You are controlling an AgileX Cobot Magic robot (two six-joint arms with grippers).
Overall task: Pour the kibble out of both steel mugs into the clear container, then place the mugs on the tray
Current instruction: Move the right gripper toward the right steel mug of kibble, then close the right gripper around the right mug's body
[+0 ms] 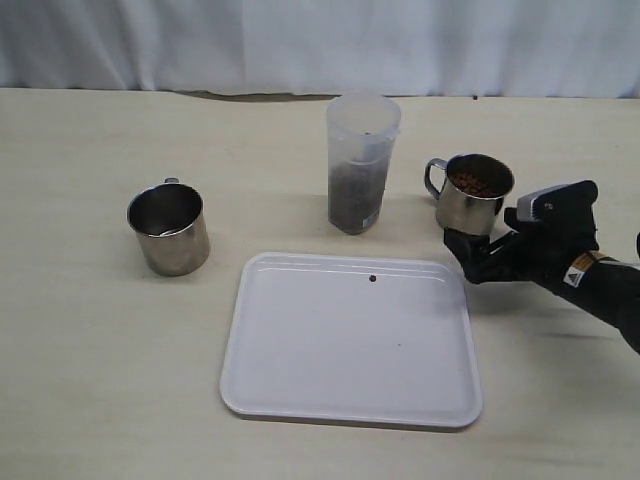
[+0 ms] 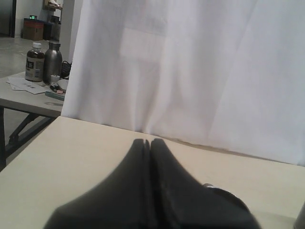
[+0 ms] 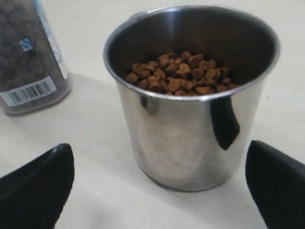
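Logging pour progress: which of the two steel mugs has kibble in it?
The mug right of the clear container, at the open right end effector, holds brown kibble; the left mug looks empty.

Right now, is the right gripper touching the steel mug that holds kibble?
Apart. In the right wrist view the right gripper is open, and bare table shows between each finger and the steel mug wall.
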